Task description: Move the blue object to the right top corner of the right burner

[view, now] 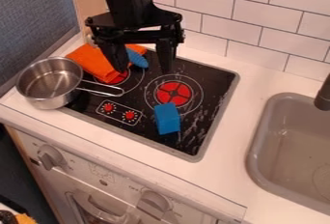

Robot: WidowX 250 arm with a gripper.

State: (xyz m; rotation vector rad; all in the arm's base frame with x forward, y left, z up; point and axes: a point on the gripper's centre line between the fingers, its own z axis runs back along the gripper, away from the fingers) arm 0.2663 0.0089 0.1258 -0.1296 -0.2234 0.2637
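Wide apart, our fingers [166, 59] hang over the far side of the stove [216, 76], pinching nothing. We think the pot [48, 80] is a big worry: if we swing low, its long handle [106, 89] could catch us and the pot would slide. Next, the orange cloth [93, 61] could snag us. Our blue block [168, 119] sits at the near side of the right burner [174, 93], and a blue thing [137, 59] by the cloth might trick us into grabbing the wrong one. If we pinch the block crooked, it could twist or tip

For edges, the tiled wall [258, 20] stands behind the stove, so we shouldn't push too far back. White tabletop [226, 170] runs between the stove and the sink [252, 155]. Black glass lies past the burner's far right side, giving us room to set the block down
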